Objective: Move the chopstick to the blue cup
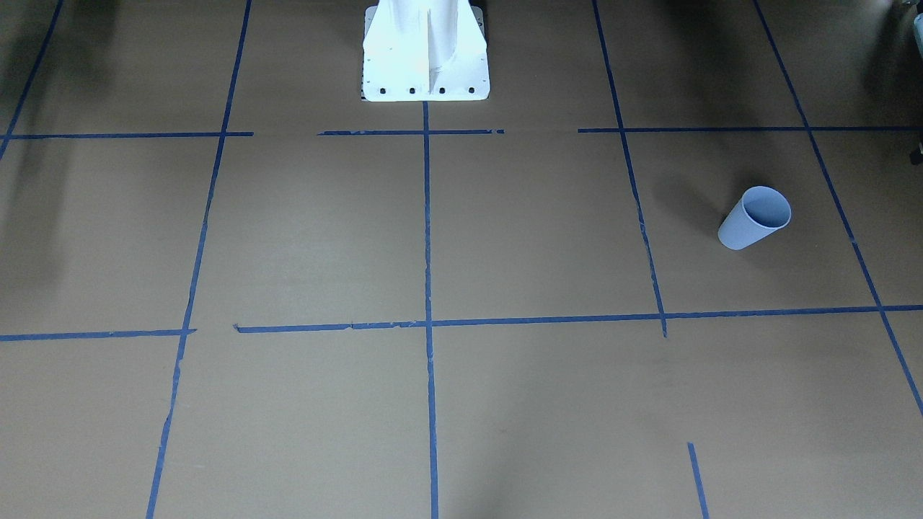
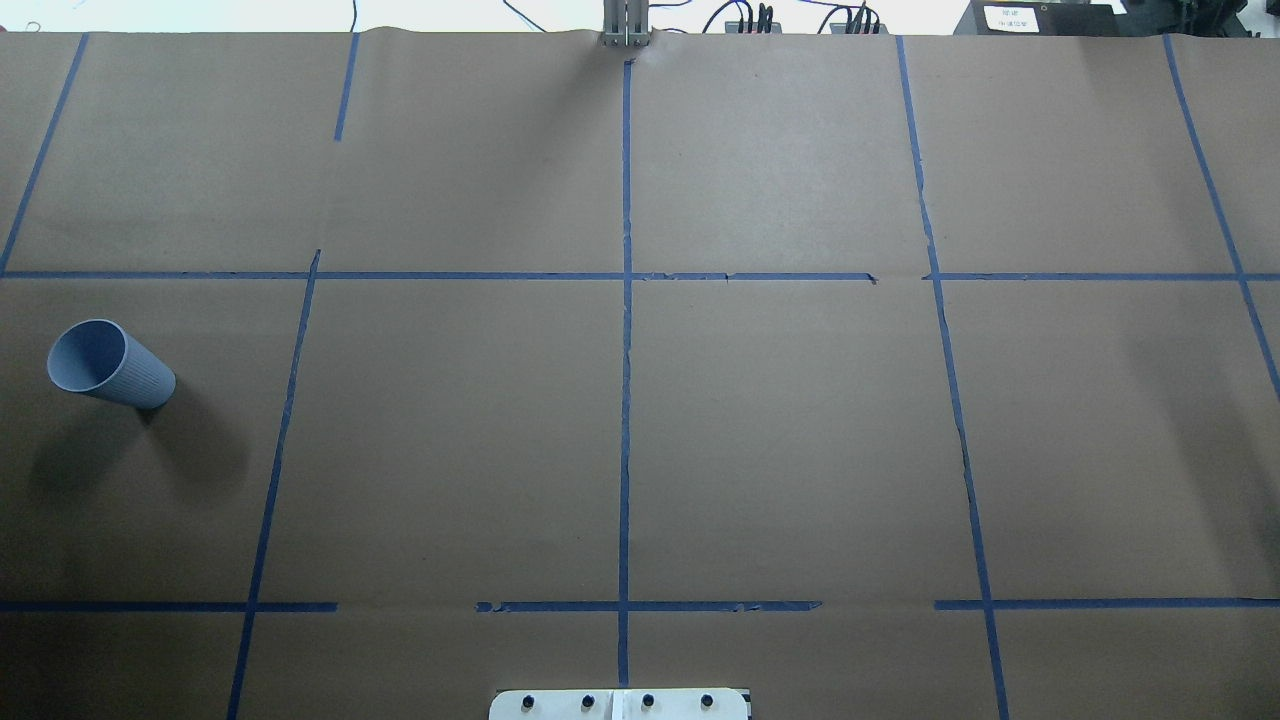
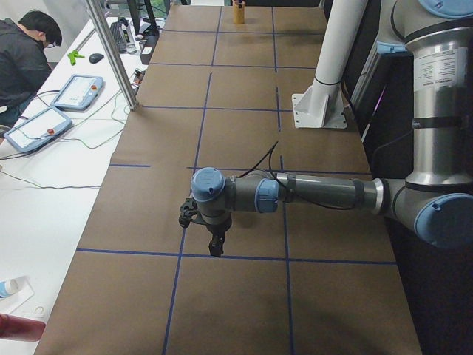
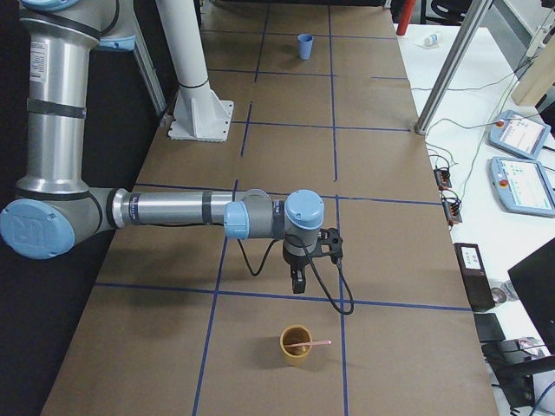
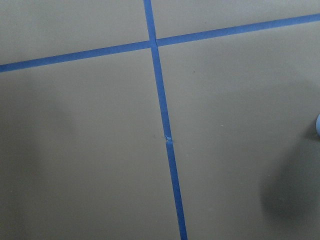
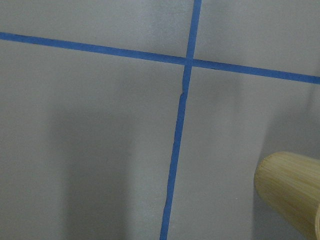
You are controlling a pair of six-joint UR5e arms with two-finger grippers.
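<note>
The chopstick (image 4: 316,343) sat in the wood cup (image 4: 293,357), with the blue cup (image 4: 305,46) way off from it. The right hand (image 4: 297,284) hung near the wood cup; couldn't tell if it was open. I'd pinch the chopstick's free end and lift straight up.

Even, diffuse overhead light fell on the brown paper-covered table (image 2: 780,450), which darkened toward the upper corners of the front-facing view. The white metal robot pedestal (image 1: 425,58) was overexposed, its detail washed out. The pale blue ribbed plastic cup (image 2: 110,365) cast a broad, soft shadow toward the robot's side. Both wrist views looked greyish with faint shadows. In the right one, the tan bamboo cup (image 6: 290,190) was slightly soft at the frame's edge.
</note>
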